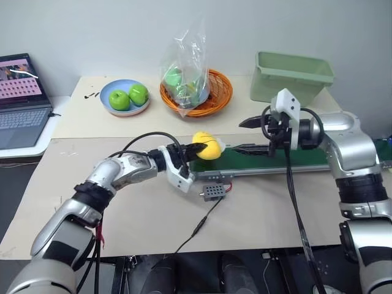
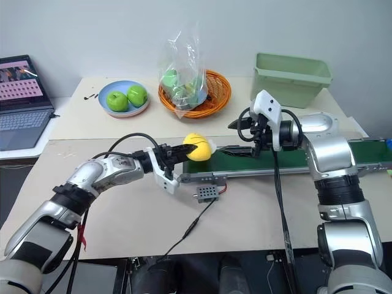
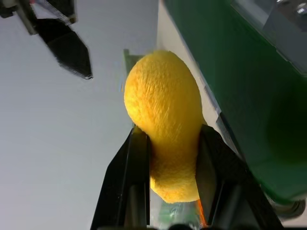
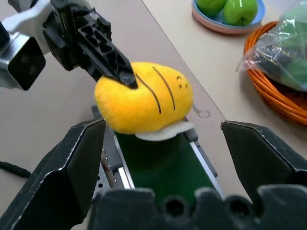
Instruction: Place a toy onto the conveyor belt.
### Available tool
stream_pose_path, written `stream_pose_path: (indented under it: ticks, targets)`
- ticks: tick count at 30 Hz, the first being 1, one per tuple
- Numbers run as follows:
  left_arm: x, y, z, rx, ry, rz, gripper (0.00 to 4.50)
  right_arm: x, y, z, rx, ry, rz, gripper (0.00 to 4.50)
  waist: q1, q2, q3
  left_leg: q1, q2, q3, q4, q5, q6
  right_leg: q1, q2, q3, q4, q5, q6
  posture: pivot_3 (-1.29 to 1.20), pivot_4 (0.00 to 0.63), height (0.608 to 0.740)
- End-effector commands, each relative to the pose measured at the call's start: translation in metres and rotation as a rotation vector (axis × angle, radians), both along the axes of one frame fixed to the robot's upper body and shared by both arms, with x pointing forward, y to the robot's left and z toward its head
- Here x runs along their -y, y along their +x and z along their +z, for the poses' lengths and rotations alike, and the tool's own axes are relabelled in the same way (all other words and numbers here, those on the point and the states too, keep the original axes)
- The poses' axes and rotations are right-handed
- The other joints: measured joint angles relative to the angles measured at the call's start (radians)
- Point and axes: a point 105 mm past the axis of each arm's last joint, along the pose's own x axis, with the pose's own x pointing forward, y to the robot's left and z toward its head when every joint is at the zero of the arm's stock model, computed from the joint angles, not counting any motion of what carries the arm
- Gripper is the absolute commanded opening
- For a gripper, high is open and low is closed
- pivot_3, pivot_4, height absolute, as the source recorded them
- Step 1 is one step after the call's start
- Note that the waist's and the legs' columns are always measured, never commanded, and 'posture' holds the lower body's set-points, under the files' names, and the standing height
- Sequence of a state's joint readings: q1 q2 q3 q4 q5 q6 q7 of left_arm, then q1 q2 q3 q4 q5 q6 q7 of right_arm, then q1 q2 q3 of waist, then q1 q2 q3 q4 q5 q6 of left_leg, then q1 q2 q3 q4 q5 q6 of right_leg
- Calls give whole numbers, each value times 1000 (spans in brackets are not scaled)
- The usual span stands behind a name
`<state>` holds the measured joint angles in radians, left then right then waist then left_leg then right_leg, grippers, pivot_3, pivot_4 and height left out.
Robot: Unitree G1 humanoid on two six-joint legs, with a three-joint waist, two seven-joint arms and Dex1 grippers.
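Note:
The yellow toy point(image 1: 207, 147) is pinched between the black fingers of my left gripper point(image 1: 196, 149), which is shut on it. It hangs just above the left end of the dark green conveyor belt point(image 1: 275, 160). In the left wrist view the toy point(image 3: 165, 124) bulges out between the two fingers point(image 3: 132, 177). My right gripper point(image 1: 236, 136) stands open over the belt, right beside the toy and pointing at it. From the right wrist view, the toy point(image 4: 144, 98) sits between and beyond the spread fingers, over the belt's end point(image 4: 163, 167).
A small grey box point(image 1: 213, 191) with a cable lies in front of the belt's left end. At the back stand a pale green bin point(image 1: 293, 75), an orange basket point(image 1: 214, 101) holding a plastic bag, and a blue plate point(image 1: 122, 110) with two green apples. A laptop point(image 1: 21, 101) sits far left.

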<state>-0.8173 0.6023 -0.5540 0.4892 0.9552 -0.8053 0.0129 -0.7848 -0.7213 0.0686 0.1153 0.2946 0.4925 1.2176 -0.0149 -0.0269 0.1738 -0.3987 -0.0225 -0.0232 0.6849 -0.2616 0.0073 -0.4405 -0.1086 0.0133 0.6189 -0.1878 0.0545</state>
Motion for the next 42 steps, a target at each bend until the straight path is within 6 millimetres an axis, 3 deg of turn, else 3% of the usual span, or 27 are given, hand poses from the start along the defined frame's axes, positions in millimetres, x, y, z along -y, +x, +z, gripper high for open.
stream_pose_path:
  ticks: [1,14,18,19,24,28,30,33,36,42]
  targets:
    - [3,1,1,16,8,-24,1276,4,-6,17,58,15,-9,4500,-1,0,0,0,0,0,0,0,0,0,0,0,0,0,0,0,150,740]
    - [-36,5,-15,-65,47,62,1276,1,-3,15,57,17,-10,4500,0,0,0,0,0,0,7,-1,1,0,0,0,5,0,1,0,150,740]
    - [-42,4,-26,-136,54,89,2255,-2,-2,17,63,18,0,4500,0,0,0,0,0,0,10,-1,2,1,0,1,6,0,1,0,150,740]
    - [-43,4,-26,-142,51,92,2765,-2,-1,17,63,18,1,4500,1,0,0,0,0,0,10,-1,2,1,0,1,6,0,1,0,150,740]
    - [-46,4,-26,-167,24,117,4409,-2,-1,17,63,14,2,4500,0,0,0,0,0,0,10,-1,2,2,0,1,7,0,1,0,150,740]
    - [-55,12,-19,-211,-53,189,4469,-2,0,17,63,12,2,4500,-2,0,0,1,0,0,10,-1,2,2,0,1,8,0,1,0,150,740]
    - [-62,19,-9,-293,-168,249,4469,-1,-1,17,62,10,3,4500,-3,0,0,1,0,0,10,-1,2,1,0,1,8,0,1,0,150,740]
    - [-69,24,2,-654,-441,328,4469,1,-2,18,62,-2,5,4500,-2,0,0,-1,0,-1,11,-1,2,0,0,1,8,0,1,0,150,740]
    - [-70,13,6,-927,-540,297,4469,3,-3,19,58,-11,8,4500,-1,0,0,-2,1,-2,11,-1,2,0,0,0,7,0,1,0,150,740]
    - [-71,-21,47,-1379,-790,154,4469,5,-4,20,52,-31,19,4500,-5,0,0,-1,1,-5,12,-2,3,0,0,1,8,-1,1,0,150,740]
